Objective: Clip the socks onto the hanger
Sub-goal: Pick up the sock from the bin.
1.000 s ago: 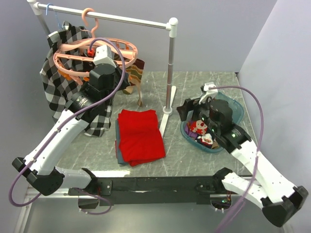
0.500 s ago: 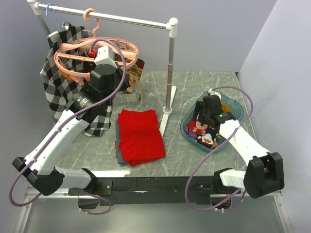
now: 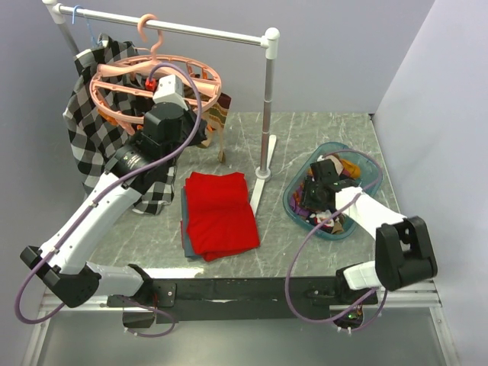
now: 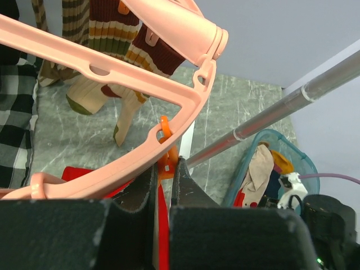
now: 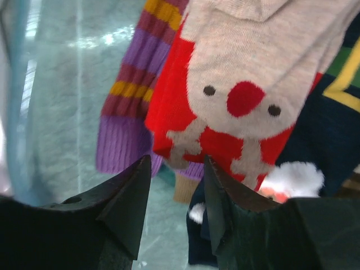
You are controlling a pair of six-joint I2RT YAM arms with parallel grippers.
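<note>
Many soft, light socks (image 3: 309, 200) fill the teal basket (image 3: 288, 204); we judge them floppy, best pinched at a bunched fold. Our right gripper (image 5: 177, 163) hovers inside the basket, jaws spread just over the edge of the red reindeer sock (image 5: 236, 101). Far left of the basket, our left gripper (image 4: 165, 167) pinches an orange clip (image 4: 166, 159) on the hanger (image 4: 129, 73).

My left tool (image 3: 169, 90) is up within the hanger (image 3: 103, 97) ring, striped socks (image 3: 217, 114) hanging just right of it. My right tool (image 3: 314, 189) is down in the bin (image 3: 371, 169), among loose socks (image 3: 305, 204).
</note>
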